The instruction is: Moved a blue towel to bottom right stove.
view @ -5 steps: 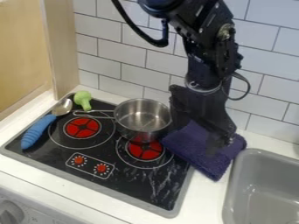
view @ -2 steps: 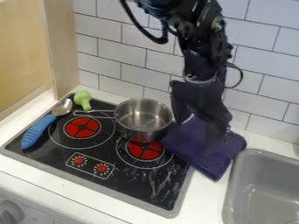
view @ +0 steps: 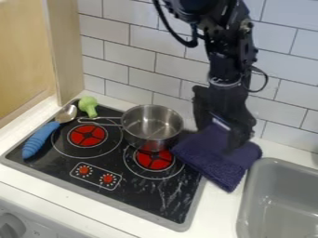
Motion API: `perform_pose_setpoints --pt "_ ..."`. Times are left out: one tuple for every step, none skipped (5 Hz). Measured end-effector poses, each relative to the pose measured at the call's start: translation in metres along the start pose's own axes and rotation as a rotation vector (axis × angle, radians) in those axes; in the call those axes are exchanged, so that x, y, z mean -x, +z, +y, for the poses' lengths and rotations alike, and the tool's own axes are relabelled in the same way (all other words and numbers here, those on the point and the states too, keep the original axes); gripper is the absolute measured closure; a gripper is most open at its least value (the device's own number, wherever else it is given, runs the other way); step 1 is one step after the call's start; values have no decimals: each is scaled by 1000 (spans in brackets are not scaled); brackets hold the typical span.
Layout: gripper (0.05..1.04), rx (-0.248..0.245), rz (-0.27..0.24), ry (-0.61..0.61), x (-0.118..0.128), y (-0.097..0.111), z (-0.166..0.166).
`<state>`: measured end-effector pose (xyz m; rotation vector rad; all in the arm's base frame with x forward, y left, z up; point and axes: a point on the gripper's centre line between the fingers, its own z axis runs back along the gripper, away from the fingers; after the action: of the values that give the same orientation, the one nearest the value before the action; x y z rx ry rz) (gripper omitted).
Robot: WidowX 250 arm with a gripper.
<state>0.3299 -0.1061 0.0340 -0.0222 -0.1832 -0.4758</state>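
Black gripper [view: 220, 133] hangs over the back part of the towel, its two fingers spread apart, one towards the pot and the other towards the wall's right side. Dark blue-purple towel [view: 214, 160] lies folded across the right edge of the stove [view: 146, 197] and the counter beside it, between the pot and the sink. Part of its back is hidden behind the gripper. Whether the fingertips touch the cloth, I cannot tell.
A metal pot [view: 152, 126] stands at the stove's back right, its handle pointing left. Green toy broccoli [view: 89, 106] and a blue-handled spoon [view: 40, 139] lie along the left side. The grey sink [view: 279, 200] is at right, the tiled wall [view: 136, 60] behind.
The gripper has shifted to the right and slightly up in the view, a little away from the pot. The towel and the other objects have stayed where they were.
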Motion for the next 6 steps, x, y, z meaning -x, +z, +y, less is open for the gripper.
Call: perform_pose_setpoints --pt "84 20 21 6 -8 -7 -1" --pt "84 7 58 21 -5 -19 1" --pt "84 -13 84 26 -2 -25 3" --pt "84 -59 98 34 -2 -30 4" --pt "84 -68 92 56 2 -32 3" --pt "84 -72 89 76 15 -31 -4"
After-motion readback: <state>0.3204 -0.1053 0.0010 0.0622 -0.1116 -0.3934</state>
